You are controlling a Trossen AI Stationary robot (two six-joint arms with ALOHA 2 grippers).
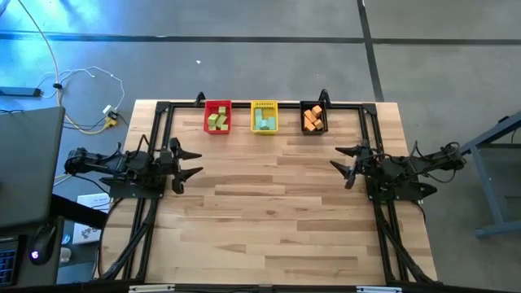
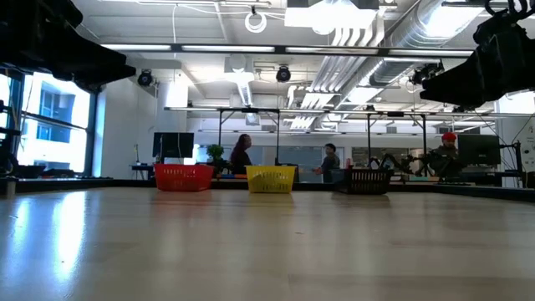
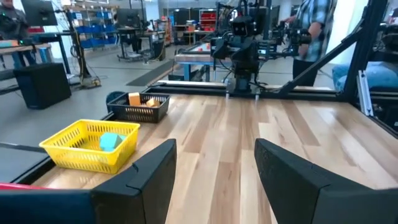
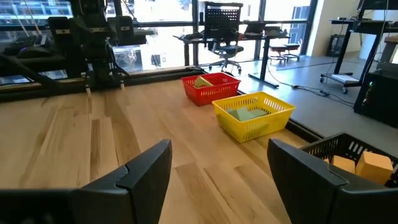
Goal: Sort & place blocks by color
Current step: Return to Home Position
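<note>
Parking the arms is, by my reading, all that is left. Doing it well means settling each arm gently on its own side, with the fingers clear of the counter (image 1: 269, 212) and well away from the baskets at the far edge, so nothing sorted gets knocked.

The left hand (image 1: 195, 162) sits at its side of the counter, fingers spread and holding nothing, pointing across at the other arm. Ahead of it and off toward the far edge stands the red basket (image 1: 217, 103), the one nearest this hand, with the yellow-green blocks (image 1: 216, 120) inside. Next along is the yellow basket (image 1: 264, 103) with the teal blocks (image 1: 263, 122), roughly between the two hands and well apart from both. The black basket (image 1: 302, 118) follows, holding the orange blocks (image 1: 313, 120). It lies nearest the right hand (image 1: 334, 158), ahead of its fingertips and toward the far edge. That hand mirrors the left, fingers spread and empty.

Every block I can see lies in a basket, so the sorting looks finished.
</note>
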